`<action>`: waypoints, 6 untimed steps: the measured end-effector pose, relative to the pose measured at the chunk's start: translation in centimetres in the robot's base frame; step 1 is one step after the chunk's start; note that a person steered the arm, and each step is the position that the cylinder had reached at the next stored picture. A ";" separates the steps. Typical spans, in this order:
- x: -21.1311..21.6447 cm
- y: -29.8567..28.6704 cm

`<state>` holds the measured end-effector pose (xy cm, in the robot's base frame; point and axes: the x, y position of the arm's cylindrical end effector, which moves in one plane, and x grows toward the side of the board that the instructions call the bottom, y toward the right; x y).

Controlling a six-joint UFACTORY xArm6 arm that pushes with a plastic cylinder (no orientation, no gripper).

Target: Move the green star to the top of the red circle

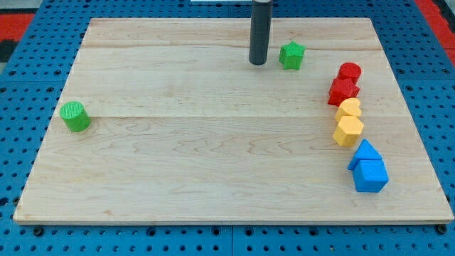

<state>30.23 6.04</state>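
Observation:
The green star [291,55] lies near the view's top, right of centre. The red circle [349,72] sits to its right and slightly lower, at the top of a column of blocks near the board's right edge. My tip [257,62] stands just left of the green star, a small gap between them.
Below the red circle, in a column running down: a red block [342,91], a yellow heart [349,108], a yellow hexagon [348,131], a blue block [365,152] and a blue block [370,176]. A green circle [75,116] sits at the view's left. The wooden board [213,156] rests on a blue pegboard.

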 end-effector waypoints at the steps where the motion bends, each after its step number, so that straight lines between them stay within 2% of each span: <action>1: -0.5 4.0; 2: -0.5 7.6; 6: -0.5 11.7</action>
